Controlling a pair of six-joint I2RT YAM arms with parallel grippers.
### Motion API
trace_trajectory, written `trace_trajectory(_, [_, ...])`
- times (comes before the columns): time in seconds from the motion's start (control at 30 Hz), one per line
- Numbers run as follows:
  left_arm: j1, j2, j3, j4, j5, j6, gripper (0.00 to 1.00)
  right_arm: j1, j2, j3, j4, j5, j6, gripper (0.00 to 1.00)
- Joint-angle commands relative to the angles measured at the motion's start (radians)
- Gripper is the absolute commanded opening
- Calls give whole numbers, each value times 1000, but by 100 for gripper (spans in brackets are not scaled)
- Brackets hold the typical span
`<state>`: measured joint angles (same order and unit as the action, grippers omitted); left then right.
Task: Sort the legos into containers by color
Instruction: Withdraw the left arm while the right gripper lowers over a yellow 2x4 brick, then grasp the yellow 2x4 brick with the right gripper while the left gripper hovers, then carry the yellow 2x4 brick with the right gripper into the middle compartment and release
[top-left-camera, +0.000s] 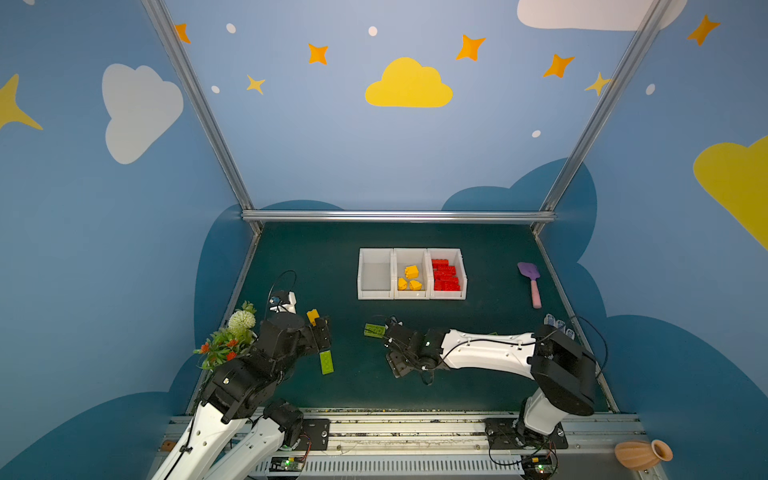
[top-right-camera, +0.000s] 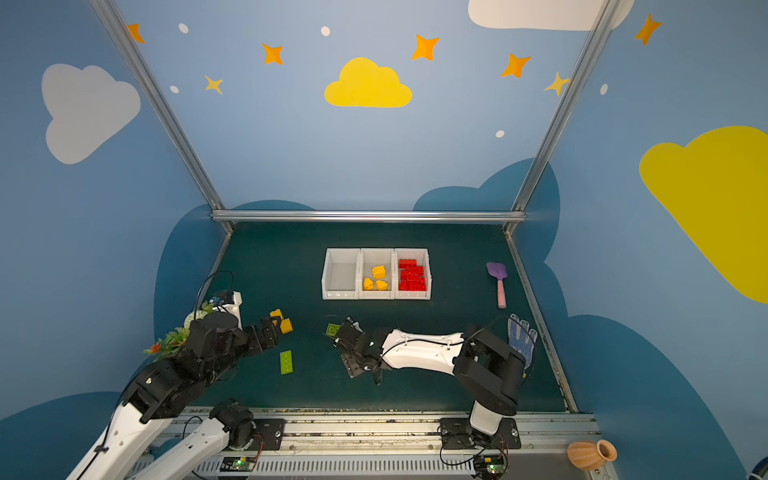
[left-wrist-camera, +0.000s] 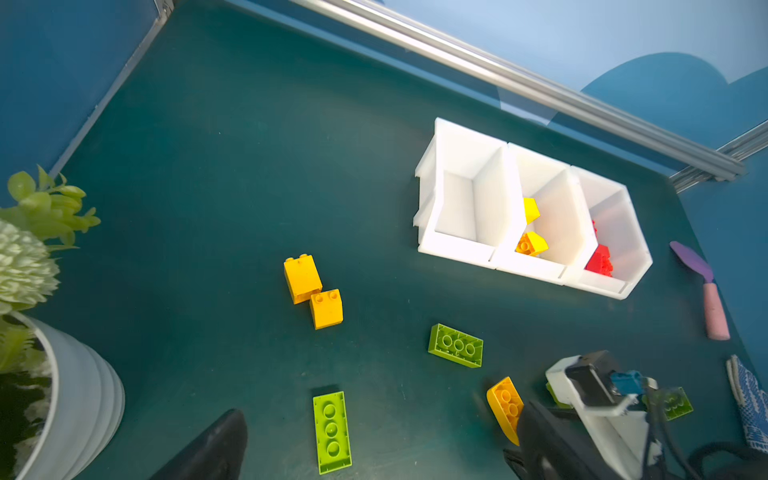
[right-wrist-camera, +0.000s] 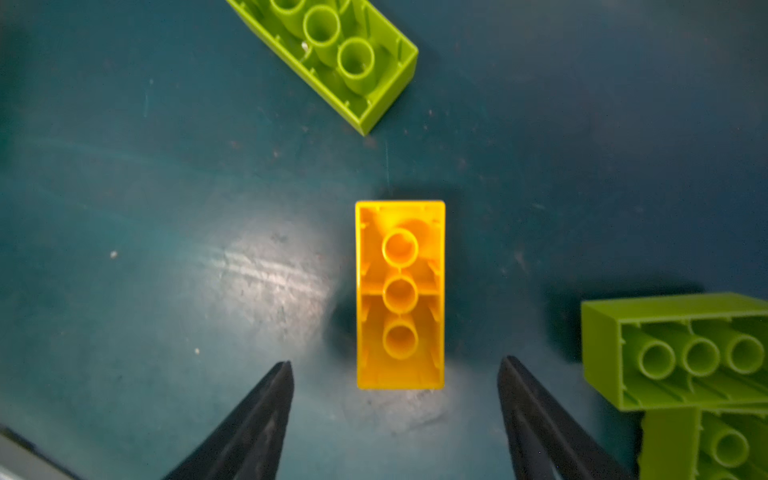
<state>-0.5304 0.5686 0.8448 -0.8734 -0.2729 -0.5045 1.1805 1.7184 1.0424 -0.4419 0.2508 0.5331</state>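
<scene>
Legos lie part sorted, part loose on the worktop.

Both top views take in the whole cell, yet the arms mask things. Right arm stretches from 4 o'clock to the middle and covers the bricks beneath it. Left arm, at 8 o'clock, covers the white pot; only its flowers show from above. Three white containers stand in a row at 12 o'clock: middle one holds yellow bricks, the 3 o'clock one red bricks. Glove at 3 o'clock shows whole in a top view. Trowel at 2 o'clock.

Right wrist view gives the right jaws plainly: released, tips either side of a yellow brick lying underside up, a gap on each side. Three green bricks sit close by. Left wrist view catches both black fingertips; left jaws spread wide, nothing in them. Green brick at 8 o'clock, yellow pair touching at 9 o'clock.

Room: blue walls, painted clouds and stars, aluminium rails. Worktop dark teal, scuffed and speckled up close.
</scene>
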Motion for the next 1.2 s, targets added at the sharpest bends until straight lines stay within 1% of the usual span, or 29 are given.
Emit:
trace_trajectory(0.0, [3,-18,-13,-11,-41,13,100,-33,41,33,-33,-7,-12,69])
trace_trajectory(0.13, [3,-30,-19,-10,-40,10,100,-51,73,56,-32,-11,-18,61])
trace_trajectory(0.33, [4,-43,-21,-14,-60,-3,100,-61,138,107,-44,-1,-41,56])
trace_trajectory(0.4, [6,-58,-22,-19,-72,-8,100,-69,158,121,-45,-7,-41,53])
trace_trajectory(0.53, [3,-92,-32,-15,-86,-15,100,-77,176,135,-46,-16,-41,42])
trace_trajectory(0.63, [3,-90,-33,-12,-87,-13,100,-79,166,134,-50,-12,-41,30])
trace_trajectory(0.7, [5,-80,-32,-12,-83,-12,100,-82,148,125,-51,-9,-39,26])
trace_trajectory(0.97, [4,-62,-32,-6,-66,-10,100,-126,35,95,-79,-49,-39,22])
trace_trajectory(1.17, [4,-52,-33,-1,-52,-8,100,-189,-63,113,-123,-77,-86,21])
